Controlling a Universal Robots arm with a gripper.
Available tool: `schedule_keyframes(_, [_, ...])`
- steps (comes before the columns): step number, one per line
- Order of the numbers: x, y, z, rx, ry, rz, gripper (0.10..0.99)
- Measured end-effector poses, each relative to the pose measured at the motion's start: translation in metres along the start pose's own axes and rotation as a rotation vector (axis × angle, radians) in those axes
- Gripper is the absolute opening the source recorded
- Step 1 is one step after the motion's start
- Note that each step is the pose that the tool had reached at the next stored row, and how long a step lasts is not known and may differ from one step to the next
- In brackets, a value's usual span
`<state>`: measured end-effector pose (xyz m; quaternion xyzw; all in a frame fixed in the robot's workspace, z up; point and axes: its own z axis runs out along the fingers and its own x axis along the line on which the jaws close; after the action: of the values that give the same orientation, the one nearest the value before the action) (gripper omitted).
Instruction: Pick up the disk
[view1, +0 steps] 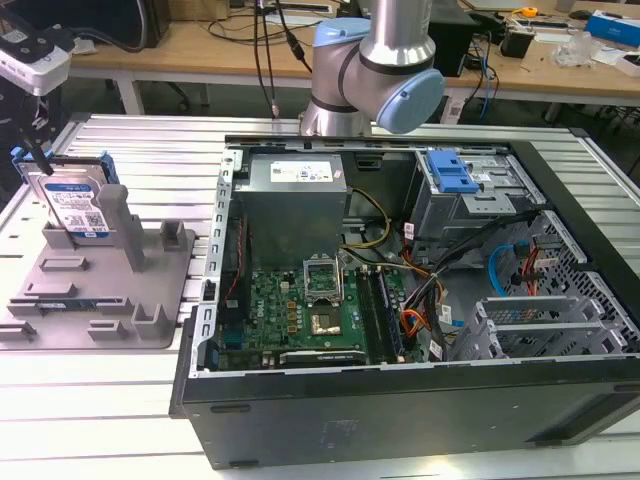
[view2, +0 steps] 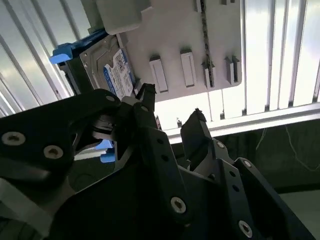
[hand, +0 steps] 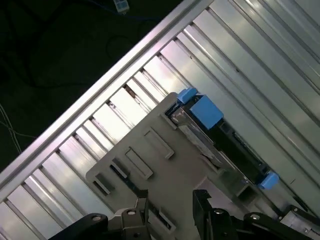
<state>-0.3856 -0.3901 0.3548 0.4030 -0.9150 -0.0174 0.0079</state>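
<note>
End effector (view2: 172, 107) fingers spread wide, nothing between them, hanging just short of the disk (view2: 112, 70). The disk stands on edge in the grey fixture (view2: 190, 30) on the counter (view2: 280, 55), just beyond one fingertip and off to one side of the gap. Looks like the approach step, no grasp yet; next move calls for centring the jaws across the disk's thin faces, clear of the fixture posts.
</note>
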Motion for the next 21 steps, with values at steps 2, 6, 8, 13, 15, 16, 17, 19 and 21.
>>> schedule_keyframes(2, [0.0000,0.0000,0.0000,0.000,0.0014,-0.035,0.482])
schedule_keyframes(6, [0.0000,0.0000,0.0001,0.003,0.0023,-0.113,0.482])
schedule_keyframes(8, [0.0000,0.0000,0.0001,0.003,0.0042,-0.177,0.482])
schedule_keyframes(13, [0.0000,0.0000,0.0003,0.004,0.0092,-0.327,0.482])
schedule_keyframes(15, [0.0000,0.0000,0.0003,0.004,0.0112,-0.391,0.482])
schedule_keyframes(16, [0.0000,0.0000,0.0003,0.004,0.0118,-0.412,0.482])
schedule_keyframes(17, [0.0000,0.0000,0.0003,0.005,0.0123,-0.430,0.482])
schedule_keyframes(19, [0.0000,0.0000,0.0004,0.005,0.0140,-0.490,0.482])
schedule_keyframes(21, [0.0000,0.0000,0.0004,0.006,0.0149,-0.527,0.482])
